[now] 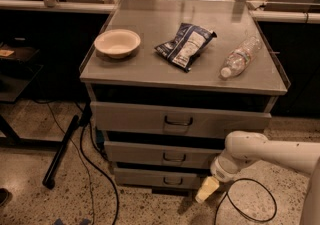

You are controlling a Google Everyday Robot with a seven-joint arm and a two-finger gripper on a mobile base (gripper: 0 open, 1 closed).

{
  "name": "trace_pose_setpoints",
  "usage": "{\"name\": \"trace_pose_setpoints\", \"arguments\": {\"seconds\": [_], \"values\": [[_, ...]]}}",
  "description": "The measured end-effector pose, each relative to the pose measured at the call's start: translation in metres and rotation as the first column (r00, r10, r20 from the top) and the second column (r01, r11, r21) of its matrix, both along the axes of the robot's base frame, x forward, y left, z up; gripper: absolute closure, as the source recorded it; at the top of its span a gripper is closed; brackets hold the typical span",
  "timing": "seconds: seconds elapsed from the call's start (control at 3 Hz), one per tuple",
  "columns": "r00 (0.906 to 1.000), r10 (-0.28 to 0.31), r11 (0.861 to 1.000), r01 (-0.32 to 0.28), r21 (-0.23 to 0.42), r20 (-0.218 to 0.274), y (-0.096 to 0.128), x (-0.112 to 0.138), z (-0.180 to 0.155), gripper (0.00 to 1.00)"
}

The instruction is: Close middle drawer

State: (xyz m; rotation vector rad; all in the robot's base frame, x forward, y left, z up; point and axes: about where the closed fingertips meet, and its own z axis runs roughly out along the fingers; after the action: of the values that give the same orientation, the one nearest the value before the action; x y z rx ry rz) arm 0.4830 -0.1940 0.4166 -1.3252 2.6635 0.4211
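The middle drawer (150,155) is a grey, low front panel with a small dark handle (174,157), sitting between the taller top drawer (130,118) and the narrow bottom drawer (150,178). Its front stands almost in line with the fronts above and below, with a dark gap over it. My gripper (207,189), cream-tipped on a white arm (260,151), is at the lower right of the cabinet. It is close to the right end of the middle and bottom drawer fronts and just above the floor.
On the cabinet top (150,71) lie a cream bowl (117,42), a chip bag (186,45) and a clear plastic bottle (240,57). Black cables (95,169) and a dark bar (60,153) run over the floor at the left. A cable loop (250,204) lies at the right.
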Motion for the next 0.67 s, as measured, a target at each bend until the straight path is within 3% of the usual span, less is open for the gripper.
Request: {"name": "trace_pose_setpoints", "arguments": {"seconds": [0.67], "values": [[1.0000,-0.001,1.000,0.001,0.000,0.000,-0.0001,0.0002,0.0000,0.47]]}}
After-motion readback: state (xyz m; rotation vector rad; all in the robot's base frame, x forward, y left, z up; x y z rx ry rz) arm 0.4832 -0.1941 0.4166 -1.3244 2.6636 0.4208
